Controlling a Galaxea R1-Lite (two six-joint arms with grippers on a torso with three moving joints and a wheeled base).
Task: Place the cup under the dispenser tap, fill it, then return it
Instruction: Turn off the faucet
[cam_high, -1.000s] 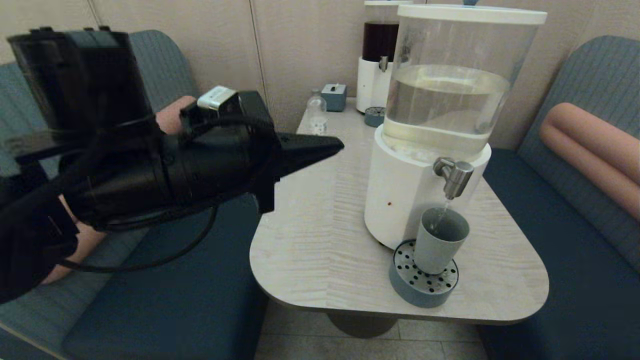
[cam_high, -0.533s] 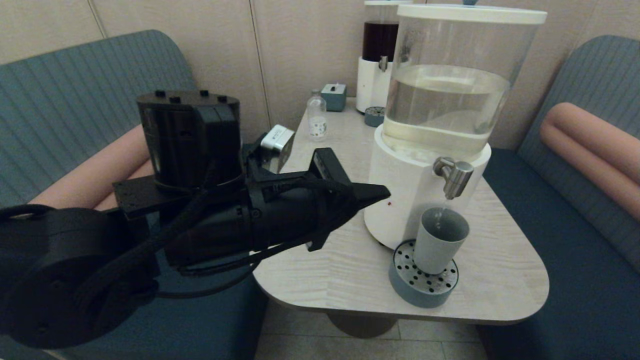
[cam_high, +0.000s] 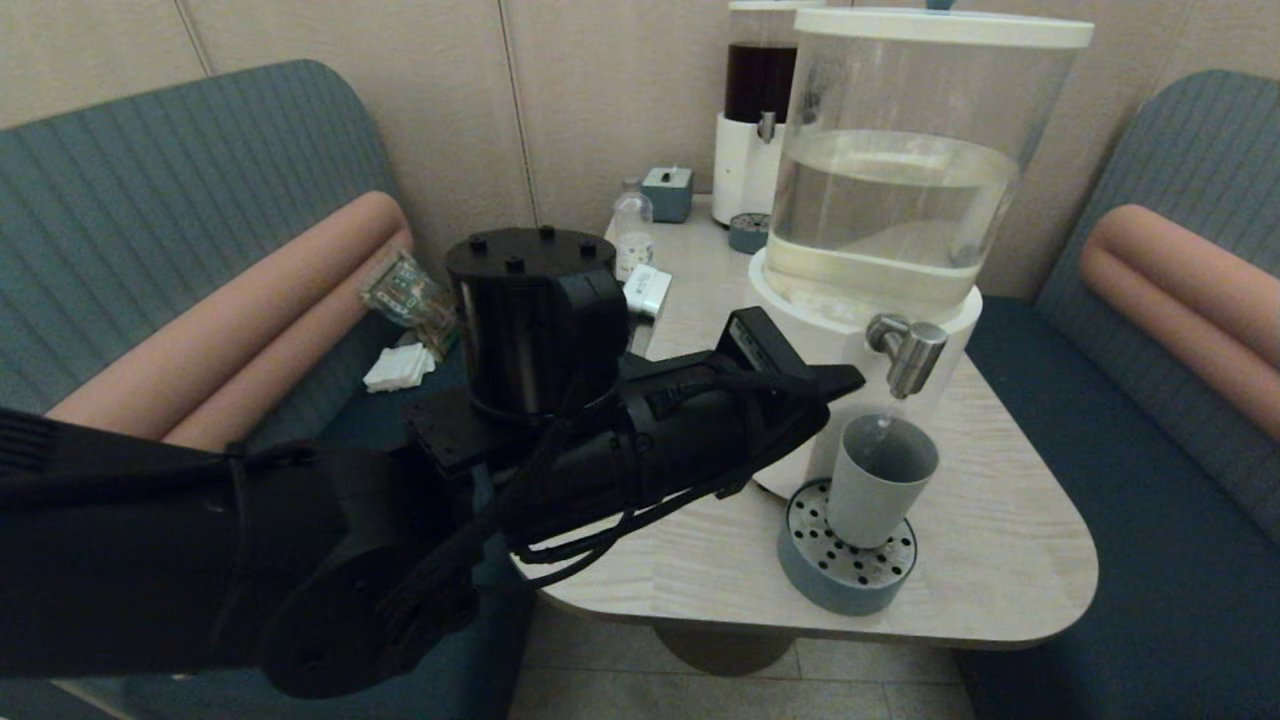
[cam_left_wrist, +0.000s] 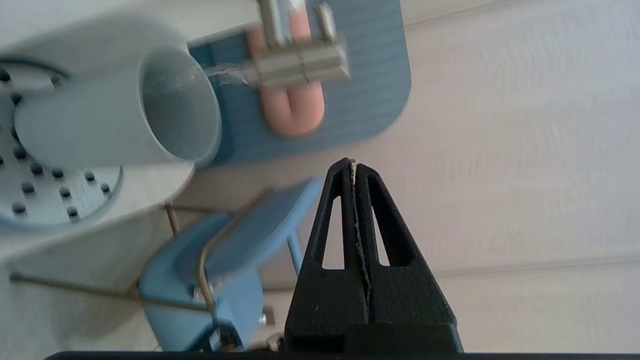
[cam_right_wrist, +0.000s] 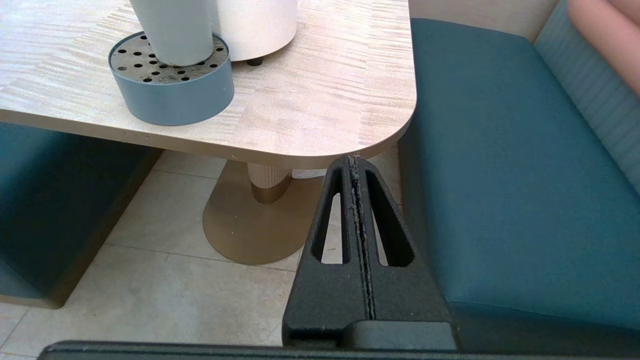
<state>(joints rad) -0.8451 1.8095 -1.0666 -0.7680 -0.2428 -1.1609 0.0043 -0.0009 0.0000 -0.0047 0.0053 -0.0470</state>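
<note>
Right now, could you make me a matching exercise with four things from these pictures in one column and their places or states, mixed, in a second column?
Things:
1. the cup
2. the dispenser tap
3. the left gripper
4. the right gripper

Places or states:
A. shut, low beside the table's corner, above the floor
B. stands on the drip tray
C. lets a thin stream fall
D. shut, held in the air next to the tap

Pairs: 1-B, 2-C, 3-D, 4-A
</note>
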